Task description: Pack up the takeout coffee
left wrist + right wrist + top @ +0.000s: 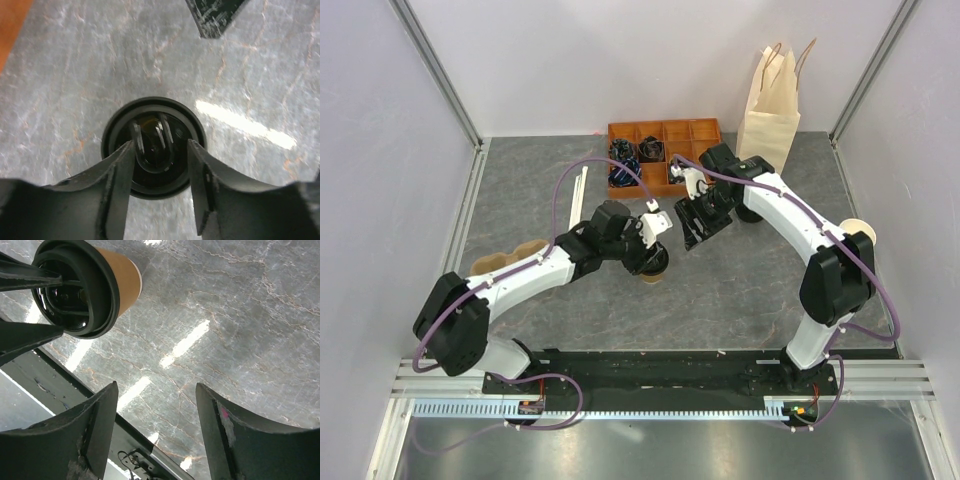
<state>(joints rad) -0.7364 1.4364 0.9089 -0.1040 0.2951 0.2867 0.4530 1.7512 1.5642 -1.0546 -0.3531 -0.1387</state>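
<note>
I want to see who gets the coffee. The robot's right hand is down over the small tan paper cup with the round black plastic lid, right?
No, it is the left hand that is down over the small tan paper cup with the round black plastic lid. The left wrist view shows this: its own two fingers sit right over the lid.

White links, black joints, purple cables

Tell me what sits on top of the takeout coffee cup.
A black lid caps the takeout coffee, and the left gripper hangs over it, jaws apart. The lid hides whatever is inside the cup.
</note>
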